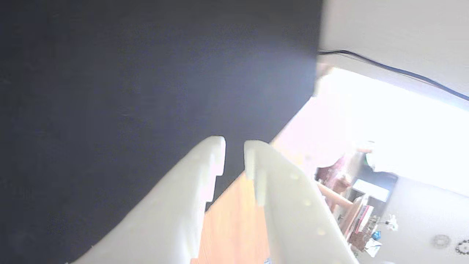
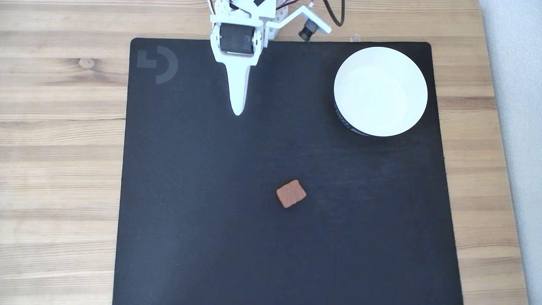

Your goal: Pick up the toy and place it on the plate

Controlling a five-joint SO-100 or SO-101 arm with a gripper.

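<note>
nothing is done yet: the toy [image 2: 291,193] lies on the black mat [image 2: 190,212] mid-desk, well apart from the empty plate [image 2: 380,91], while the fingers [image 2: 238,111], nearly together and holding nothing, hang near the mat's far edge.

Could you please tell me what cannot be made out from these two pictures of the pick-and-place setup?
- Small print on the plate: too small to read in the fixed view.
- The arm above the hand: cut off by the fixed view's top edge.
- The toy: its top texture is too small to make out.
- Room beyond the mat: overexposed and blurred in the wrist view.
</note>
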